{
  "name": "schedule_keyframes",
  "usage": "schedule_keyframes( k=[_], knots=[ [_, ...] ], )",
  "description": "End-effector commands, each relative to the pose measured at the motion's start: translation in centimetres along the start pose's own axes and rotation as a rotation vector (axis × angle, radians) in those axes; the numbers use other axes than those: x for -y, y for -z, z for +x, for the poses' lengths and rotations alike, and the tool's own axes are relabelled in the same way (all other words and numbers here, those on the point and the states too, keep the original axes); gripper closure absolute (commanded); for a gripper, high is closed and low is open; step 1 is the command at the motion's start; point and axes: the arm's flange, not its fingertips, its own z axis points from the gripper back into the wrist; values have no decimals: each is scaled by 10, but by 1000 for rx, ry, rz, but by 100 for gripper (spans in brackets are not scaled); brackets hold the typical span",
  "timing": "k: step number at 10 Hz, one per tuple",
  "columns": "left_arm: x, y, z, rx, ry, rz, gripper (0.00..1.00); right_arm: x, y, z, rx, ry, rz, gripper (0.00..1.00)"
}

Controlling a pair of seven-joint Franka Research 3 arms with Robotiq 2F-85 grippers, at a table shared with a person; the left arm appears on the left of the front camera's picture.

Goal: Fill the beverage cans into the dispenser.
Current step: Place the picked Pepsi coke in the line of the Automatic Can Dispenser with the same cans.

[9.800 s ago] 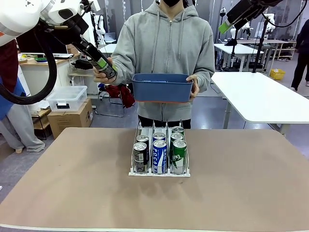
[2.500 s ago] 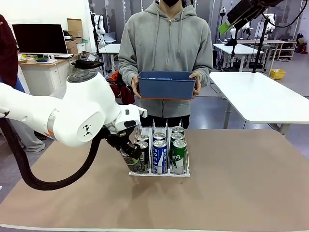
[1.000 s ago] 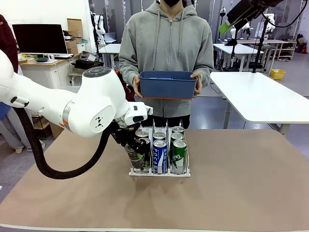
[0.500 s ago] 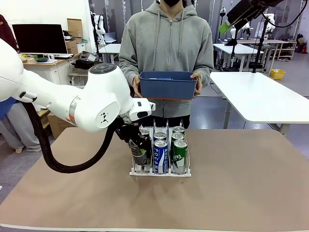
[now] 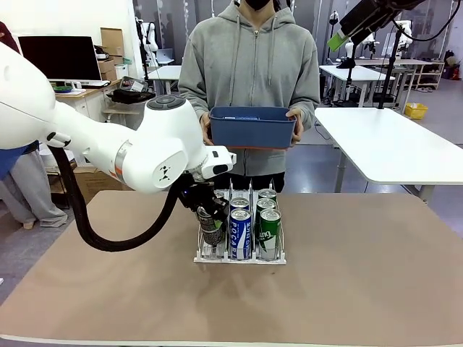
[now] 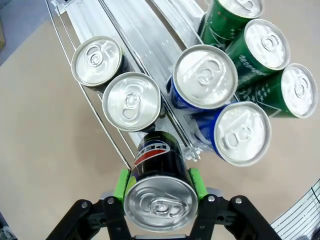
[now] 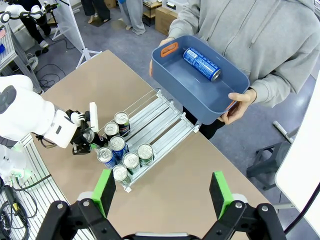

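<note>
- Left claw (image 6: 159, 186): I have its green pads closed on a black-and-silver can (image 6: 156, 161), gripped near the silver top.
- The held can leans slightly. Its lower end is at the front of the dispenser (image 5: 239, 259), in that rack's left lane on my side. I cannot tell whether its base is behind the front lip.
- Just behind it in the same lane stand two more silver-topped cans (image 6: 131, 101).
- The dispenser's middle lane holds two blue-and-white cans (image 6: 205, 75). The right lane holds three green cans (image 6: 262, 45). The back halves of the lanes are bare.
- Beyond the dispenser's far end a person holds a blue bin (image 5: 249, 130) in both hands. One blue can (image 7: 201, 57) lies inside it.
- Right claw (image 7: 162, 194): spread wide and empty, high above the dispenser.
- Step in hand, as I judge it: seating this can in the left lane.
- Next I would stand it upright, settle its base on the lane floor, then release and lift straight up, clear of the blue-and-white neighbour.
</note>
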Motion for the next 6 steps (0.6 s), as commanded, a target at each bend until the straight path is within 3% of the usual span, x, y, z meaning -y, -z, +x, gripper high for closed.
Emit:
schedule_keyframes(
  k=[1, 5, 6],
  knots=[
    [-2, 10, 23, 18, -16, 60, 42, -1, 0, -4, -4, 0, 1, 0],
    [-3, 16, 19, -112, 26, 45, 42, -1, 0, -4, -4, 0, 1, 0],
    [-2, 21, 10, -75, 2, 32, 42, -1, 0, -4, -4, 0, 1, 0]
  ],
)
